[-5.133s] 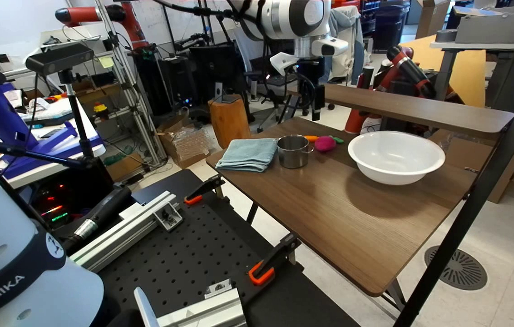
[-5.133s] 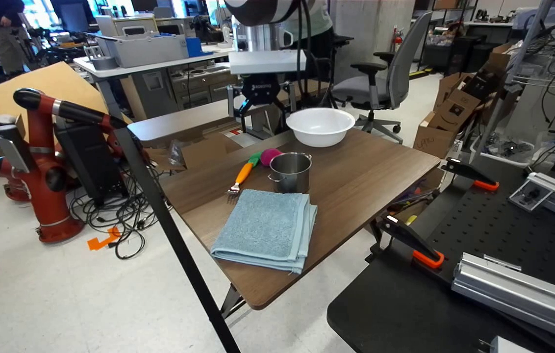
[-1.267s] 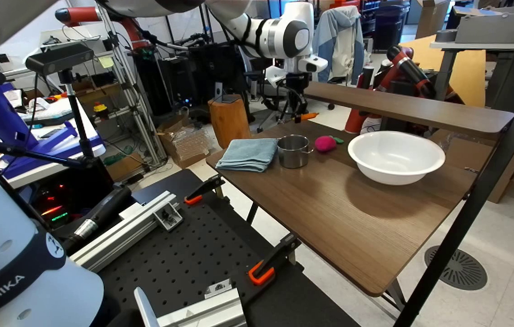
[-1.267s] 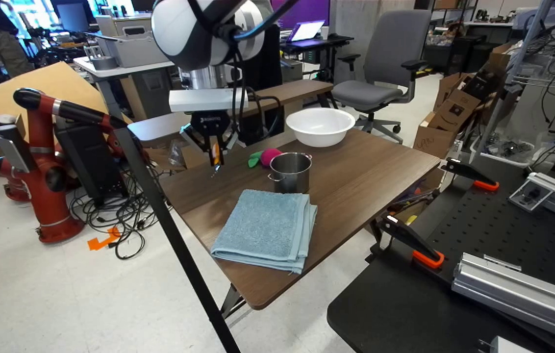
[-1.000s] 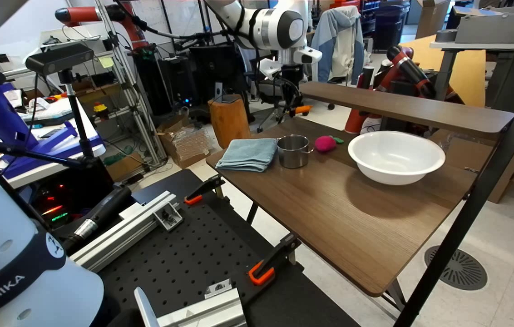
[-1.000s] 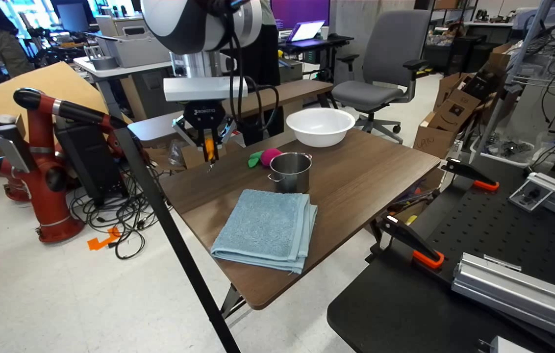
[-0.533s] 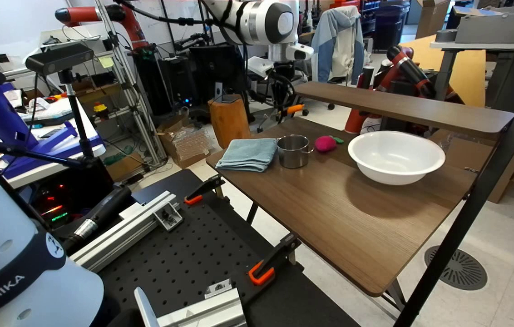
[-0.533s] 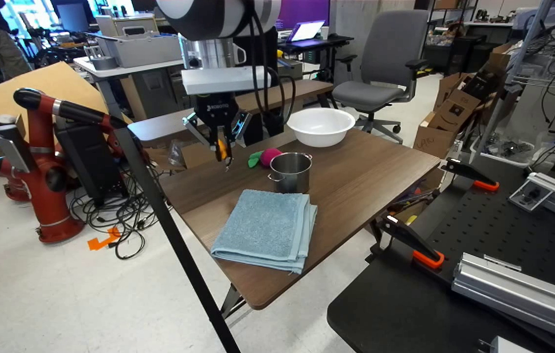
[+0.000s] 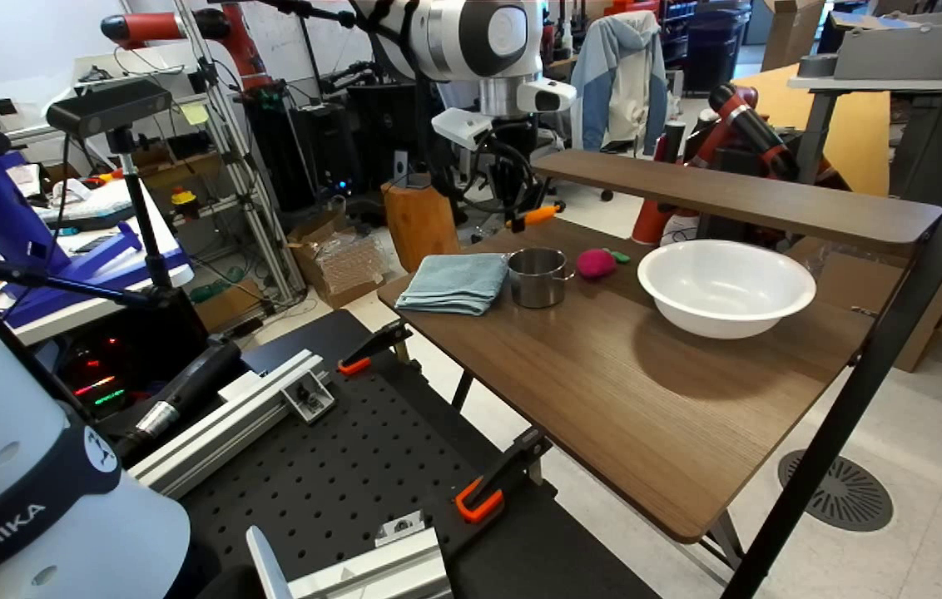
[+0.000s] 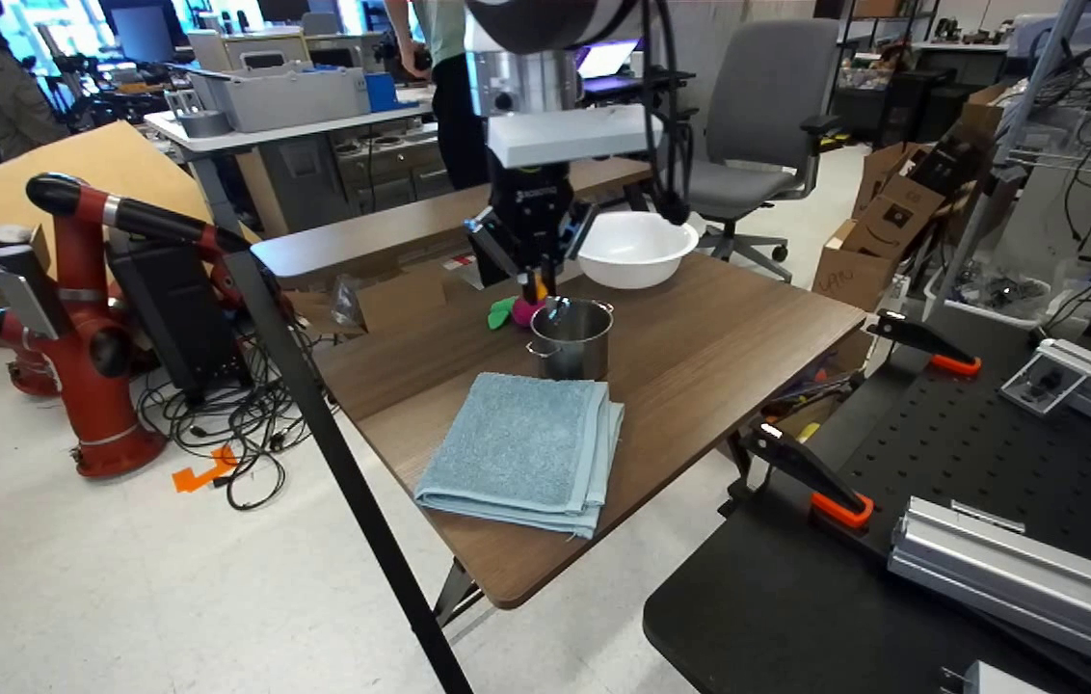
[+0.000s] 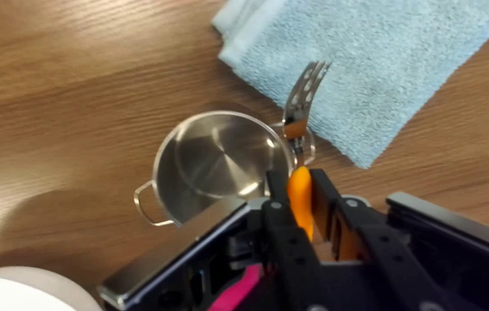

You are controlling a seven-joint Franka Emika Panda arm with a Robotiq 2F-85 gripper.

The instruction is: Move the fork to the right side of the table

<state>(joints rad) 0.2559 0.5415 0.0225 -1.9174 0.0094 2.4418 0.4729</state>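
We have the fork (image 11: 295, 129) up in the air over the surface (image 9: 604, 391), near the pot (image 9: 536, 284). The jaws are squeezed together on its orange handle (image 11: 300, 192). We think this is the carrying step; next we should go right, then lower it gently.

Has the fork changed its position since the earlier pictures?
Yes, upward: in an exterior view, the fork lay on the table partly behind the metal pot; now it hangs higher than the pot.
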